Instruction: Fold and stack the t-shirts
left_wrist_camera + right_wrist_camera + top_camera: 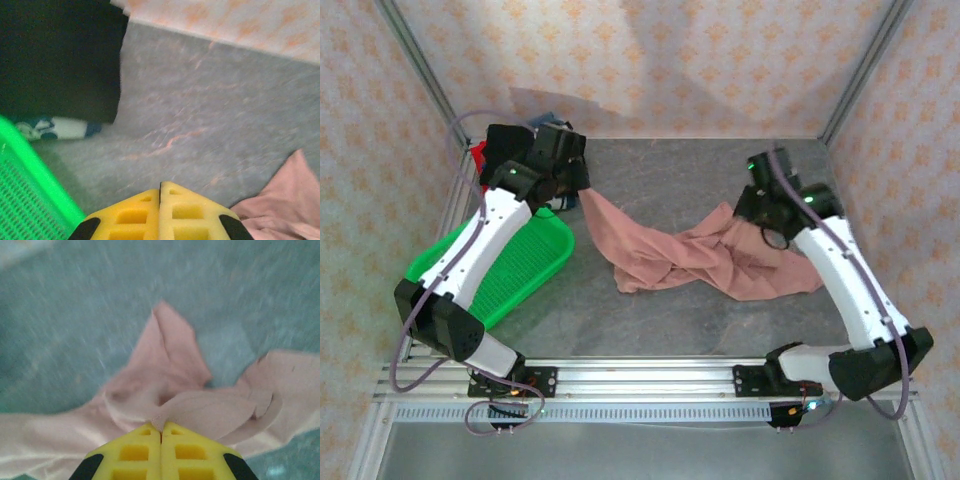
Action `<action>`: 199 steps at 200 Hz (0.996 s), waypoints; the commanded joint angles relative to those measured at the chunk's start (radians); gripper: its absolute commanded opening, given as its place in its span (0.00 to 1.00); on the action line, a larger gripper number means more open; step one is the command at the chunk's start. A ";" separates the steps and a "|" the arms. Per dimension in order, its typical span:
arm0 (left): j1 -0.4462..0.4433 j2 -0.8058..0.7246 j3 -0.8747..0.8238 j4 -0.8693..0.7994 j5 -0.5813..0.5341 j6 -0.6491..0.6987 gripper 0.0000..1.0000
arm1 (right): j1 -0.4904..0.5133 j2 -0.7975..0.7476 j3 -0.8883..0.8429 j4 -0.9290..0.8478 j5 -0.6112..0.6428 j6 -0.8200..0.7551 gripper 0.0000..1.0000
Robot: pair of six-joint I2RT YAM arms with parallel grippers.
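A dusty-pink t-shirt lies crumpled across the middle of the grey table. One end is drawn up in a taut strip to my left gripper, which is shut on it. In the left wrist view the yellow tips meet and the pink cloth shows beside the right finger. My right gripper is shut on a hem fold of the pink shirt, pinched at the tips. A folded black shirt lies on a blue-and-white patterned one at the back left, with a red shirt edge beside them.
A green mesh basket sits at the left under my left arm, its rim close to the left fingers. Patterned walls close the table at the back and sides. Bare grey table lies in front of the shirt.
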 commanded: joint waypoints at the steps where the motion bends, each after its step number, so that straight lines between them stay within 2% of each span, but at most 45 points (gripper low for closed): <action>1: 0.014 -0.010 0.163 -0.037 0.021 0.043 0.00 | -0.108 0.003 0.187 -0.051 -0.054 -0.079 0.00; 27: 0.018 0.052 0.421 -0.076 0.044 0.080 0.00 | -0.218 0.097 0.470 -0.049 -0.167 -0.100 0.00; 66: 0.022 0.185 0.893 -0.177 0.050 0.166 0.00 | -0.298 0.284 0.966 -0.133 -0.262 -0.086 0.00; 81: 0.026 0.214 1.022 -0.190 0.057 0.190 0.00 | -0.329 0.326 1.100 -0.156 -0.289 -0.061 0.00; 123: 0.032 0.154 1.046 -0.087 0.103 0.225 0.00 | -0.409 0.241 1.057 -0.036 -0.388 0.029 0.00; 156: 0.032 0.084 1.046 -0.004 0.115 0.263 0.00 | -0.433 0.165 1.053 0.006 -0.395 0.057 0.00; 199: 0.031 0.037 1.092 0.122 0.172 0.223 0.00 | -0.435 0.083 1.052 0.047 -0.376 0.096 0.00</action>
